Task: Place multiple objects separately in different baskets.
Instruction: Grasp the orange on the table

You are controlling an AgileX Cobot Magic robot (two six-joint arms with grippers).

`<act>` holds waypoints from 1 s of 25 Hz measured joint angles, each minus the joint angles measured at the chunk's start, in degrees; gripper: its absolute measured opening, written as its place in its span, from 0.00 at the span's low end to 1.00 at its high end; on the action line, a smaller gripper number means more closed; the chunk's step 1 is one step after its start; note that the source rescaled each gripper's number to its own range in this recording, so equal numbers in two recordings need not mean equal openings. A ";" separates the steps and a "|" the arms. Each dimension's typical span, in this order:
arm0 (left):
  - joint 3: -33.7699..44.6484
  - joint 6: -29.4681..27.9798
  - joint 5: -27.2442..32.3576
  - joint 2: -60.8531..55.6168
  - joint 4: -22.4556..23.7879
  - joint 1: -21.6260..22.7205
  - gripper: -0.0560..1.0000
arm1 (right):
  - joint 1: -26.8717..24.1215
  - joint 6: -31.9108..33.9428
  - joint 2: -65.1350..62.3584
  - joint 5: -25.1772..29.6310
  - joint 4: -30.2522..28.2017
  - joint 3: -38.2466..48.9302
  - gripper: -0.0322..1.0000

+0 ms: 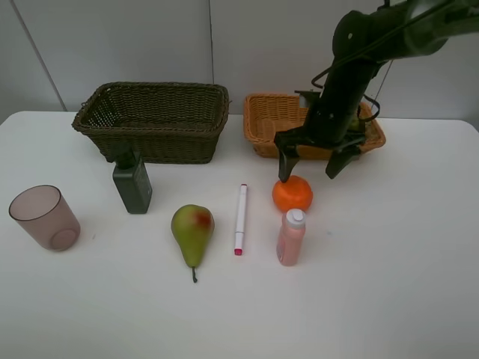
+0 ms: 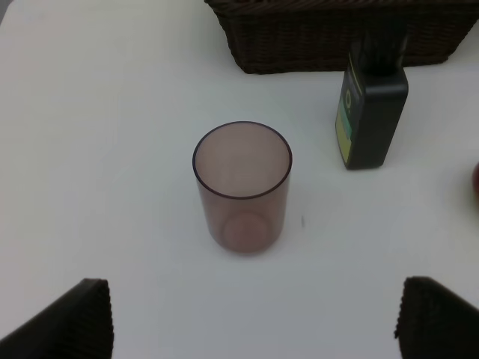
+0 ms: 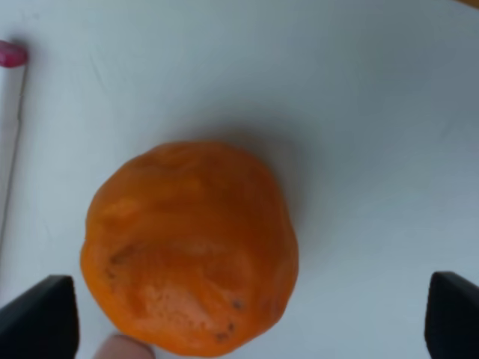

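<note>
The orange (image 1: 293,194) sits on the white table (image 1: 389,284) in front of the light orange-tan basket (image 1: 262,123). My right gripper (image 1: 308,166) is open, just above and behind the orange, which fills the right wrist view (image 3: 191,247). The small pink bottle (image 1: 290,237), white-pink marker (image 1: 241,218), green-red pear (image 1: 192,230), dark green bottle (image 1: 133,185) and mauve cup (image 1: 43,218) stand on the table. The dark olive-brown basket (image 1: 153,120) is at the back left. My left gripper (image 2: 251,318) is open, raised short of the cup (image 2: 242,187). Lemon and mangosteen are hidden.
The right arm (image 1: 359,60) reaches down over the tan basket and hides part of its inside. The dark bottle (image 2: 372,112) stands right in front of the dark basket (image 2: 337,34). A wall runs behind the table.
</note>
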 joint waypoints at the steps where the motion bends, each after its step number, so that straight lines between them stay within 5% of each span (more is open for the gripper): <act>1: 0.00 0.00 0.00 0.00 0.00 0.00 1.00 | 0.00 0.00 0.00 -0.27 0.52 0.20 0.97; 25: 0.00 0.00 0.00 0.00 0.00 0.00 1.00 | 4.08 -0.04 1.95 -2.86 -0.10 0.37 0.97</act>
